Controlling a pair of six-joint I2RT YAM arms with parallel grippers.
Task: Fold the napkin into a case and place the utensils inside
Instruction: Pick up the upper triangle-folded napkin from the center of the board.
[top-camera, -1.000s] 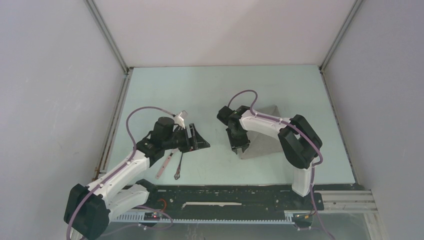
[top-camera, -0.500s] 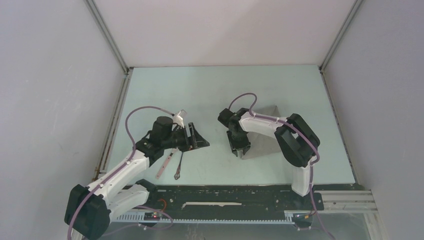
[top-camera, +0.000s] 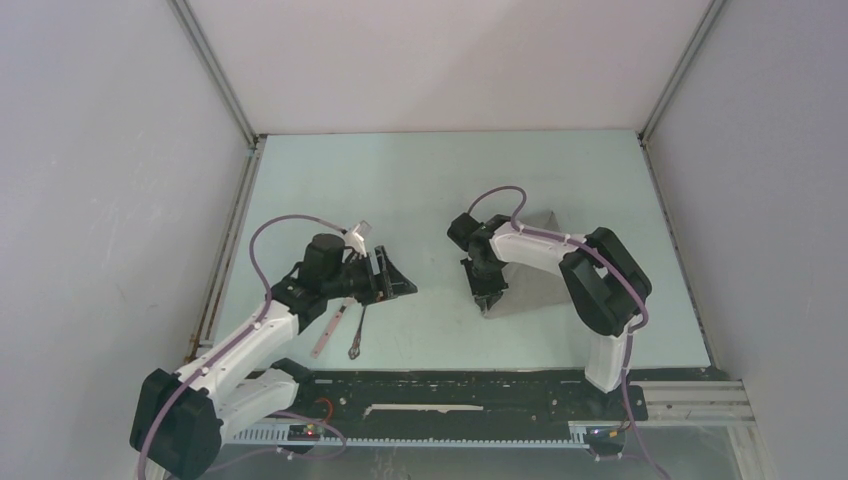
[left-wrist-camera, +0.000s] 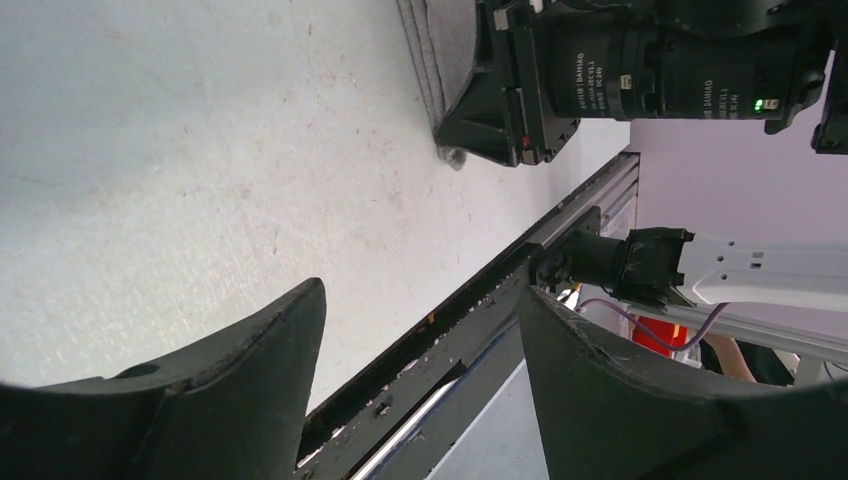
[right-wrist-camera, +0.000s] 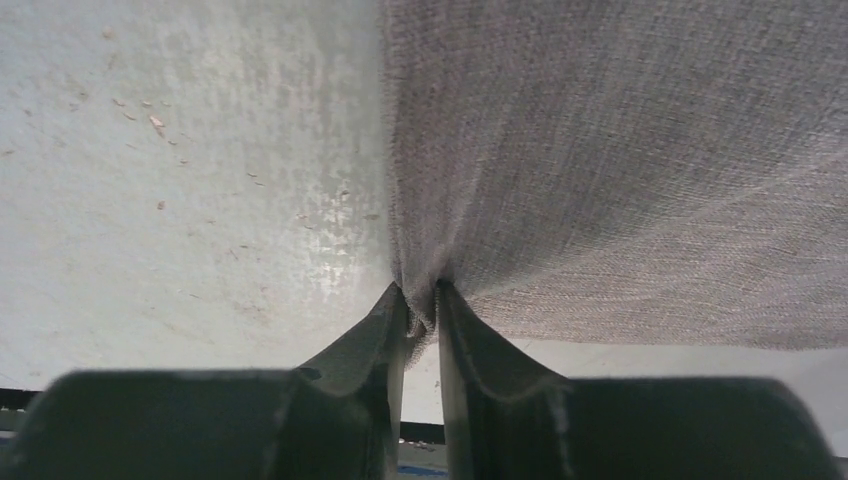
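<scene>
Right wrist view: the right gripper (right-wrist-camera: 420, 300) is pressed nearly together, pinching the napkin (right-wrist-camera: 620, 170) at its corner, at lower centre of frame. The overhead view shows the fingertips at this corner. Overhead, the napkin lies right of centre. The spoon (top-camera: 326, 338) and fork (top-camera: 358, 335) lie lower left, near the left gripper (top-camera: 398, 285), which is spread and empty.

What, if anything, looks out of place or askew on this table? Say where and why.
Only the napkin: its near-left corner is bunched and puckered where the right hand pinches it. Nothing looks spilled or damaged.
</scene>
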